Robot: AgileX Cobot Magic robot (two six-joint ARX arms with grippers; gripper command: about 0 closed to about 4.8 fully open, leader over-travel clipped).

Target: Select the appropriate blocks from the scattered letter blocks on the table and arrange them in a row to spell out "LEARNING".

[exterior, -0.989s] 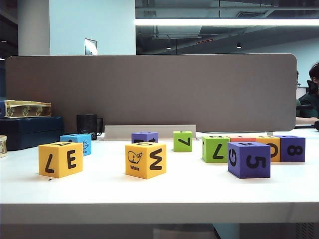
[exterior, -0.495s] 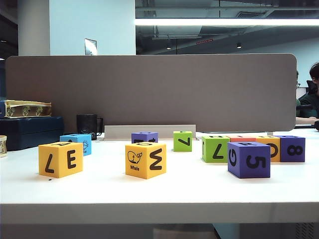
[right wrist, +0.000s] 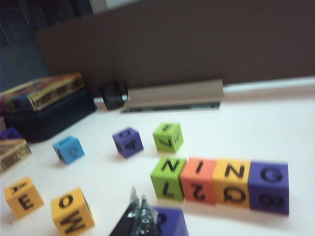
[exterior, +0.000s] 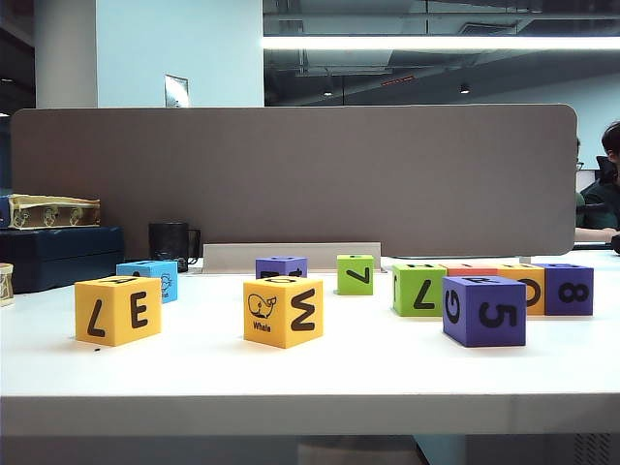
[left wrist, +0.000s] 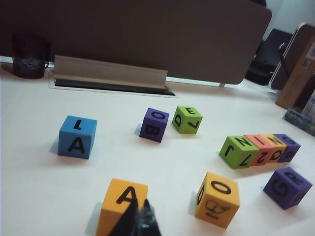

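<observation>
Four letter blocks stand face to face in a row at the right of the table (exterior: 291,373): green (right wrist: 169,177), red-orange (right wrist: 199,180), orange (right wrist: 231,181) and purple (right wrist: 268,187), with tops reading N, I, N, G. That row (exterior: 523,286) shows behind a loose purple "5/G" block (exterior: 483,310). A yellow "E/7" block (exterior: 118,310), a blue block (left wrist: 77,137) with "L" and "A", a small purple block (exterior: 281,266) and a green block (exterior: 355,274) lie scattered. My left gripper (left wrist: 140,217) is shut in the air, short of the yellow block (left wrist: 123,206). My right gripper (right wrist: 138,209) is shut in the air, away from the loose purple block (right wrist: 170,221). Neither holds anything.
A yellow whale "W" block (exterior: 283,311) sits mid-table. The grey-brown divider panel (exterior: 291,174) closes the back, with a cable tray (exterior: 291,257) at its foot. A black mug (exterior: 170,242) and dark boxes (exterior: 58,254) stand at the back left.
</observation>
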